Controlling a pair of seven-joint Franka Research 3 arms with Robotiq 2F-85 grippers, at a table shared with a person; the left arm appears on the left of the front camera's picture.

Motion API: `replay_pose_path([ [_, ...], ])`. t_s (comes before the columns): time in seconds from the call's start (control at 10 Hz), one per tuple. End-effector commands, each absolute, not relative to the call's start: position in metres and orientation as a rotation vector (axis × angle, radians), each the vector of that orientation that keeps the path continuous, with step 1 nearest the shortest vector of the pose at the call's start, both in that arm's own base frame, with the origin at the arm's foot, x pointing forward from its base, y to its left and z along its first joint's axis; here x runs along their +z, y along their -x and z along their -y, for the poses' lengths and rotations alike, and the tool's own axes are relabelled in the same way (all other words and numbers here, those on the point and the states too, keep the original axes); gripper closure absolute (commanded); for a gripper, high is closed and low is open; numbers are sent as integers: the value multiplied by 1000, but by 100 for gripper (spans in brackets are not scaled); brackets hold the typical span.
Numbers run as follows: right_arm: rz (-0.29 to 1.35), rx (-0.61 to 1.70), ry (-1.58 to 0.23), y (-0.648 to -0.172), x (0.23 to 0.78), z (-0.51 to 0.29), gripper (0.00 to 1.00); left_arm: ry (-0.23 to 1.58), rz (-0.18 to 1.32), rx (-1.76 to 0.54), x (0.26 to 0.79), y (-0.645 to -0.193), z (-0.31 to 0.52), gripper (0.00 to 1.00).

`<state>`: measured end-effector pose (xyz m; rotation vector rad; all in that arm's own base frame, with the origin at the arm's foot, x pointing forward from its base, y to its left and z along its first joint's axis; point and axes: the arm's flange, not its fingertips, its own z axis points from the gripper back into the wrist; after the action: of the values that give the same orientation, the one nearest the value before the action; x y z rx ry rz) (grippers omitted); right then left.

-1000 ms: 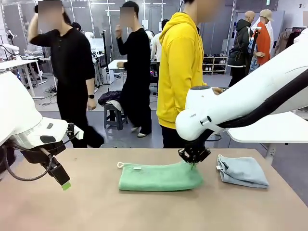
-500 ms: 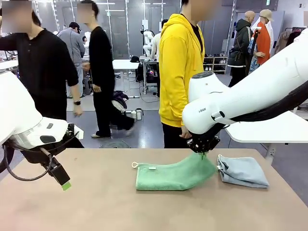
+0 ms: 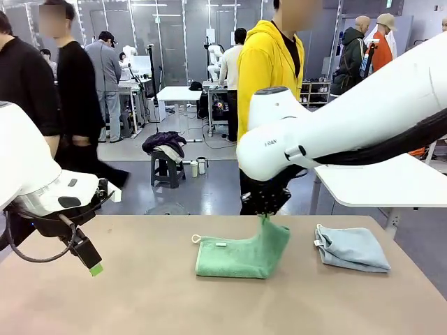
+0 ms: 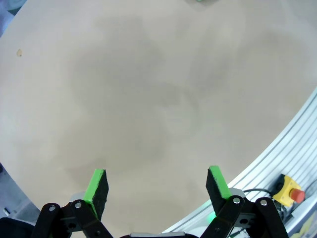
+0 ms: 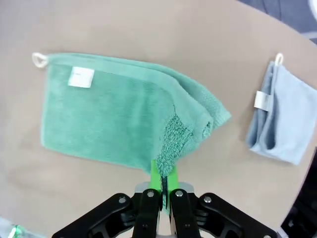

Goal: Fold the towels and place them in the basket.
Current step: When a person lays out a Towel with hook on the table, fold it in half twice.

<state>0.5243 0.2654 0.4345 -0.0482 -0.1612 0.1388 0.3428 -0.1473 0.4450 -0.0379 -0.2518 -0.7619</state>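
A: Hidden items?
B: Right gripper's fingertips (image 5: pixel 161 184), buried in the lifted corner of the green terry towel (image 5: pixel 116 116); print on its small white tag (image 5: pixel 81 77) is too small to read.
A: Cut off?
B: Yellow-and-red button box (image 4: pixel 289 189), at four o'clock, not clipped by the edge.

We are viewing the table (image 3: pixel 140 293) from a fixed front camera on the robot's side, facing across it toward the person (image 3: pixel 272 77). The left wrist camera is looking straight down along the left gripper (image 4: pixel 157 186) at bare tabletop, close above it. The right wrist camera is looking down along the right gripper (image 5: pixel 161 186), sharing the green towel (image 5: pixel 109 116) and grey-blue towel (image 5: pixel 285 116) with the front view.
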Motion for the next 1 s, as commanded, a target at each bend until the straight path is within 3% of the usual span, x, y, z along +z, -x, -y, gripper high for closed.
replay_pose_path([
  [0.0,135,107,-20,-537,433,-288,100,33,262,-765,444,-345,148,0],
  [0.9,71,109,-107,-569,375,-368,100,33,262,-765,444,-345,148,0],
])
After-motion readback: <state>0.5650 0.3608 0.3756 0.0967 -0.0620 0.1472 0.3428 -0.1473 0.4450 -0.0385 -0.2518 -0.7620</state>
